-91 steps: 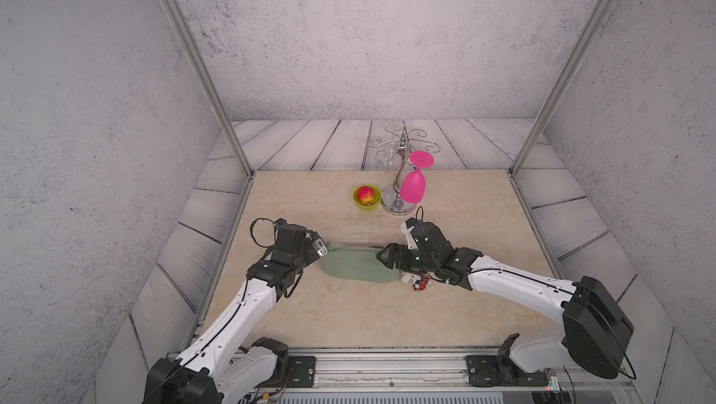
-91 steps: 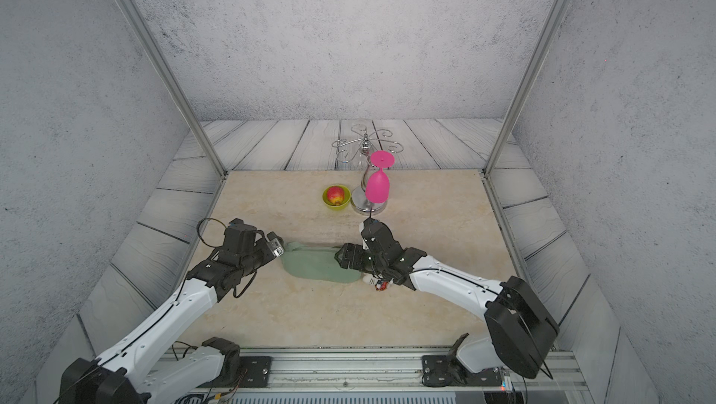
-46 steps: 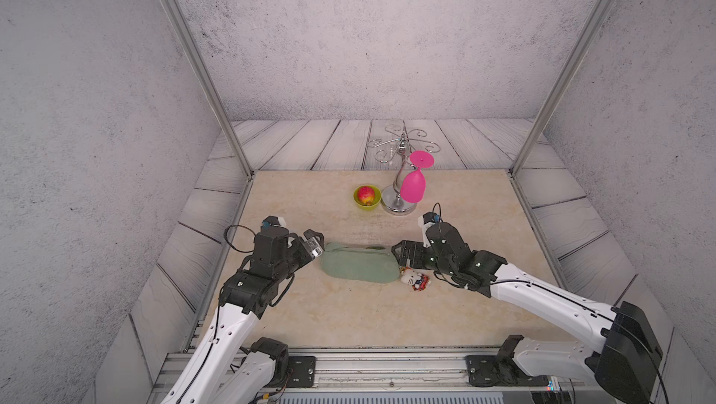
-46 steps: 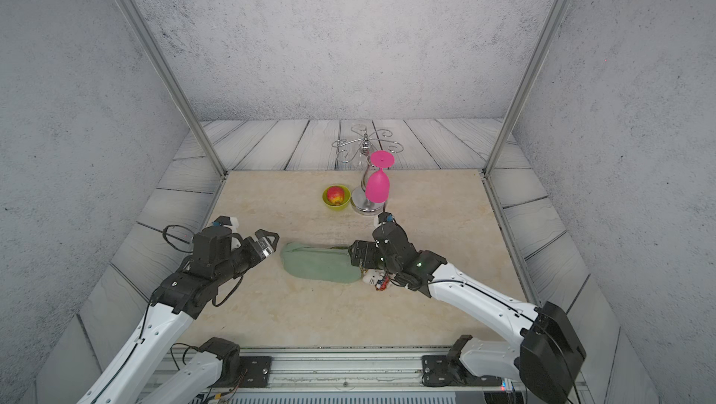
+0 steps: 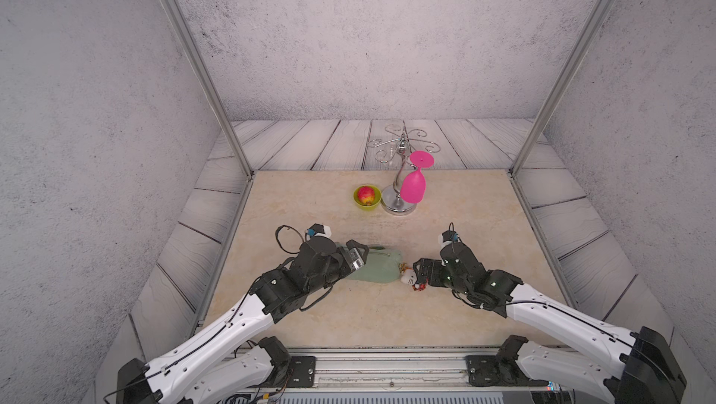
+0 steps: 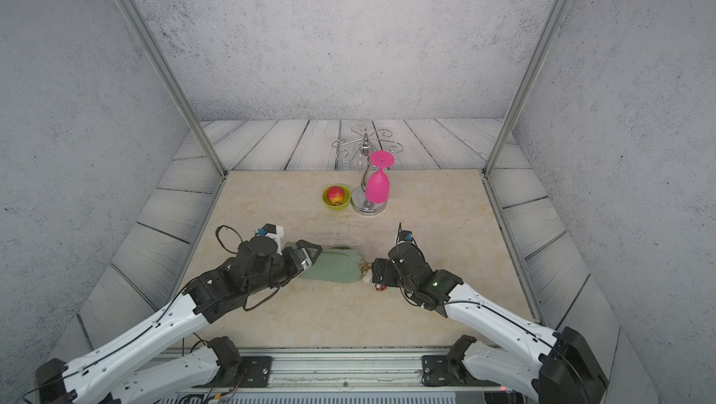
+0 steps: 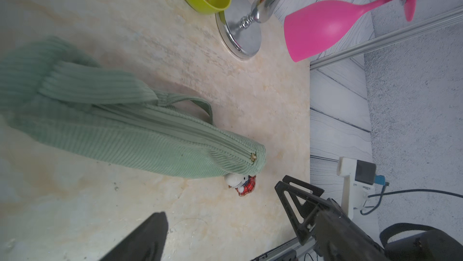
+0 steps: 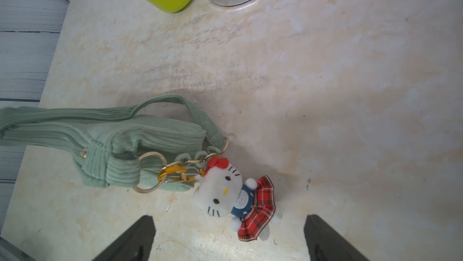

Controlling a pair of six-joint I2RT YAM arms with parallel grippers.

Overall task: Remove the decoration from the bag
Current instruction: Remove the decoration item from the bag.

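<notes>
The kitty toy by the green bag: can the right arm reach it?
Probably yes. The right end effector is open and sits just short of the decoration, with only bare table between them. The bag lies beside it, not in the way.

We count two tools: the left tool (image 5: 360, 254) and the right tool (image 5: 420, 272). Between them lies one sage-green corduroy bag (image 5: 377, 268). At the right tool's tips is one white plush cat keychain (image 5: 410, 277). Beyond both are one lime-green bowl (image 5: 367, 206), one red-yellow fruit (image 5: 365, 194), one chrome stand (image 5: 399, 206) and one pink plastic goblet (image 5: 413, 188).
</notes>
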